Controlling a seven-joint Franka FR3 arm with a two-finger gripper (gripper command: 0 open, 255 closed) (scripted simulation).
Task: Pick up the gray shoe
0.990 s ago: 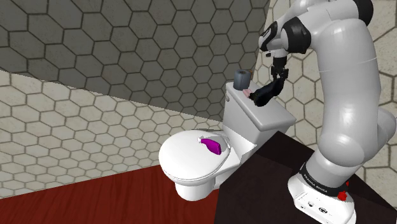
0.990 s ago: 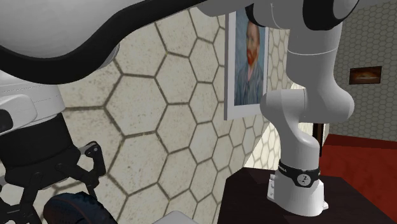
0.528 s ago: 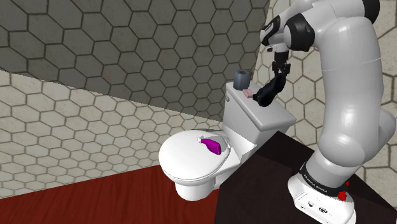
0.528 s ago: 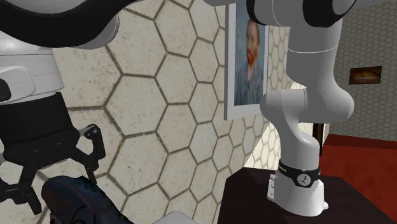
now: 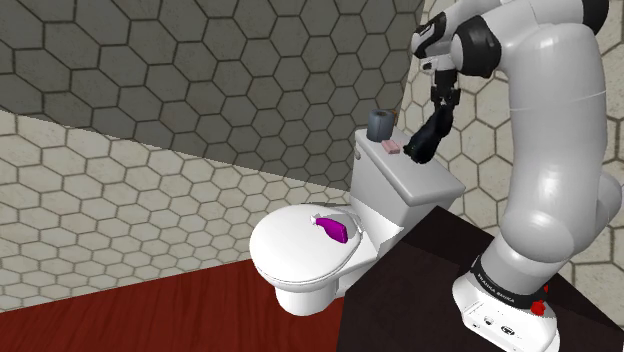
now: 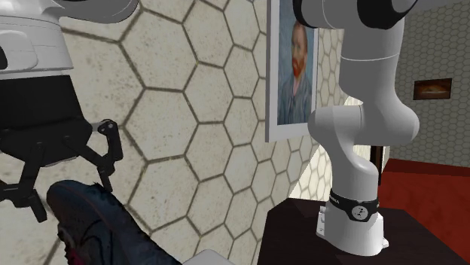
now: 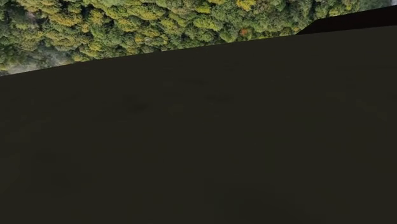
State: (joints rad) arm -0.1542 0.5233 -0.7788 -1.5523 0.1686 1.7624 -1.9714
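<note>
One dark gray shoe (image 5: 420, 142), held: my claw (image 6: 74, 190) is closed on its upper end, a finger to either side, and in the shoulder view the shoe hangs steeply toward 7 o'clock from the claw, over the toilet tank (image 5: 430, 182). Two loose items sit on the tank lid: a pink block (image 5: 391, 147) just beside the shoe's low end at 9 o'clock, and a gray roll (image 5: 380, 124) at 10 o'clock. Risks, as I judge them: the grip is at one end only, so the shoe may swing or slide out on a quick lift. The low end is near the lid, so travel toward 9 o'clock could sweep off the block or roll. A drop would likely land on the tank or the toilet lid (image 5: 295, 248), where a purple object (image 5: 333, 229) lies. The hexagon-tiled wall (image 6: 196, 135) is close behind, and a swing could strike it. Unclear: how much shoe my pads bite, and whether the low end is clear of the tank lid. The shoe's lower part is cut off at the second exterior view's 6 o'clock edge. The wrist view gives a dark flat surface (image 7: 191, 140) I cannot identify, with tree canopy (image 7: 127, 25) past it.
</note>
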